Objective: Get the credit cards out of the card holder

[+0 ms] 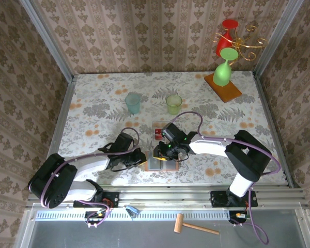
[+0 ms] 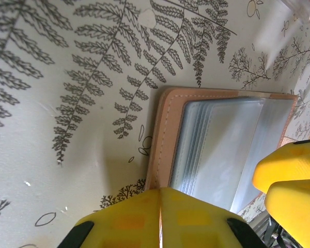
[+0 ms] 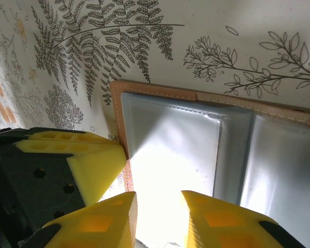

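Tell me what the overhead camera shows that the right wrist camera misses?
Overhead, not wrist: a blue cup, a green cup, a wooden mallet and a small tray holding a red card. Wrist, not overhead: the stitching along the tan rim of the wallet and its layered pockets. Both: the open wallet on the flowery table, the right gripper open above it, the left gripper shut at its edge.

Your overhead cam covers the whole table [image 1: 93,98] from the near side; both wrist cams look close-up at the wallet [image 2: 164,139].
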Controlling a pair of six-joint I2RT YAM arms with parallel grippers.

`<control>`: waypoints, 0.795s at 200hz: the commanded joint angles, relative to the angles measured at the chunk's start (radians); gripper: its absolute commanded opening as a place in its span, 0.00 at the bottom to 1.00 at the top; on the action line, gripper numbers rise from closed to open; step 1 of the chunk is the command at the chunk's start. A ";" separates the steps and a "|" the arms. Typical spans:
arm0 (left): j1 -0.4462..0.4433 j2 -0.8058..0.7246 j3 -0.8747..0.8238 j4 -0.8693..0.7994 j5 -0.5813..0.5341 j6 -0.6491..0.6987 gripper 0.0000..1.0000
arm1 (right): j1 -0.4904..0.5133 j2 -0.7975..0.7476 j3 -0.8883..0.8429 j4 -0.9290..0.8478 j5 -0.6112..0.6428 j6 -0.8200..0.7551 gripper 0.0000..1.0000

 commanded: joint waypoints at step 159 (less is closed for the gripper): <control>0.008 0.002 -0.013 -0.019 0.001 0.010 0.09 | 0.023 0.034 -0.008 -0.037 -0.009 0.002 0.30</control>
